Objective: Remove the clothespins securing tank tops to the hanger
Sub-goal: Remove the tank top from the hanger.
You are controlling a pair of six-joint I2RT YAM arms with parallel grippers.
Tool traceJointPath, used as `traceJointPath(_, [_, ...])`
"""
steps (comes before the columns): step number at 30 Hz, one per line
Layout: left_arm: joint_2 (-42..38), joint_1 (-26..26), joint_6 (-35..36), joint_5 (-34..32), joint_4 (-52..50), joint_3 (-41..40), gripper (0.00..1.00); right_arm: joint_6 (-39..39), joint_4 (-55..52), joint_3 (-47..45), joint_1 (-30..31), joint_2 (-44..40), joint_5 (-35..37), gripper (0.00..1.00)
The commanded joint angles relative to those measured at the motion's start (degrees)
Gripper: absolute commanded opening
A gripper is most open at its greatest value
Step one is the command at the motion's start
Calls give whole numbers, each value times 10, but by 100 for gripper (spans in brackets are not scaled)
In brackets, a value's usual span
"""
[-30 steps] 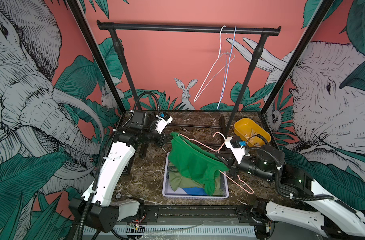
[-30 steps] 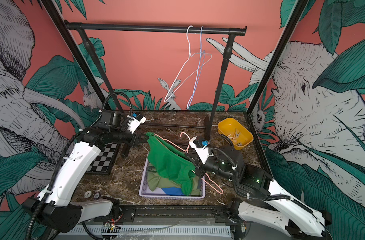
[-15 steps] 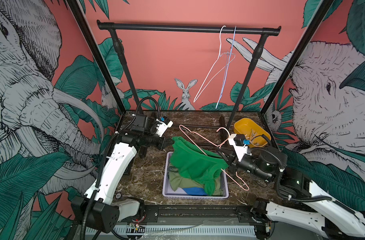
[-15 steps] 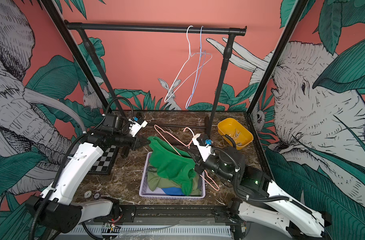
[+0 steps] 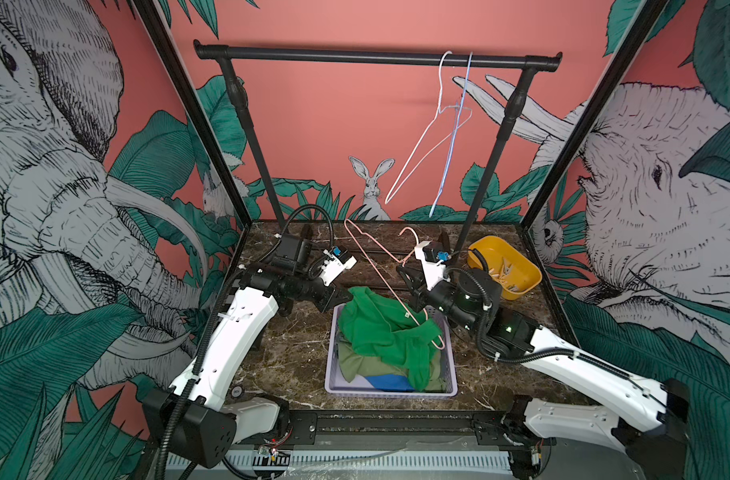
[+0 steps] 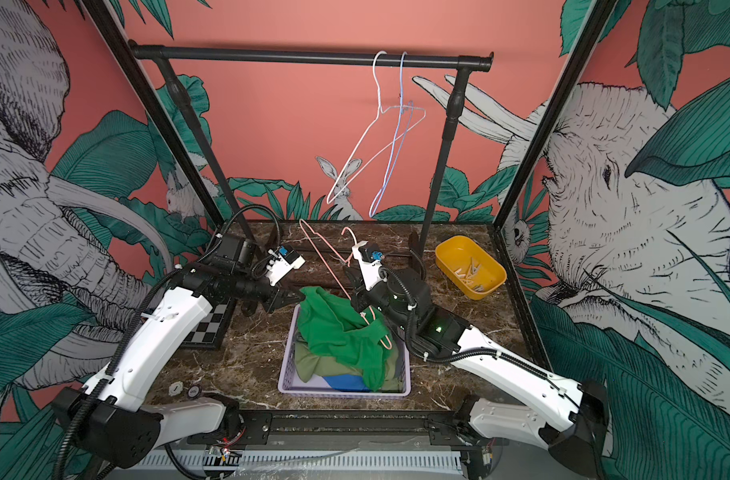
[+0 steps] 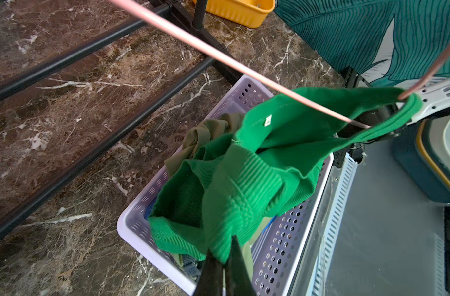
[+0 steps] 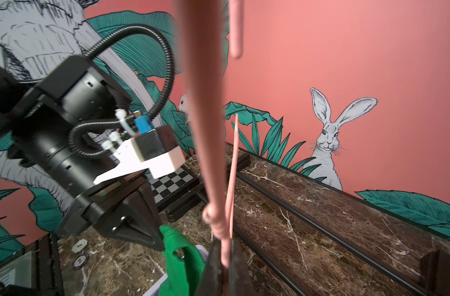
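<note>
- Over the last second the pink hanger has tipped up. Its far corner has pulled free of the green tank top, which has slumped lower into the basket.
- The left gripper has sunk with the cloth. Its jaws are pressed together on a fold at the top's edge.
- The right gripper has tilted back. Its jaws pinch the hanger's wire just under the twisted neck.
- One green strap loops the hanger's lower corner, below the right jaws.
- The clothespins lie in a yellow bin, well apart from both pairs of jaws, beyond the right gripper's outer side.
- The green top is ribbed knit, bunched and creased, and the hanger is thin coated wire.
- The basket is rectangular lavender plastic with perforated walls. It holds an olive top and a blue top beneath the green one.
- The tabletop has a brown, veined marble pattern.
</note>
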Motion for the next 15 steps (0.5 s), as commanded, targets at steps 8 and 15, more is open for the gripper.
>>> traceJointPath(8, [-58, -15, 89, 26, -46, -28, 0, 32, 260, 17, -17, 135, -86, 0])
traceJointPath(15, [-47, -51, 154, 4, -84, -48, 0, 30, 289, 57, -19, 185, -116, 0])
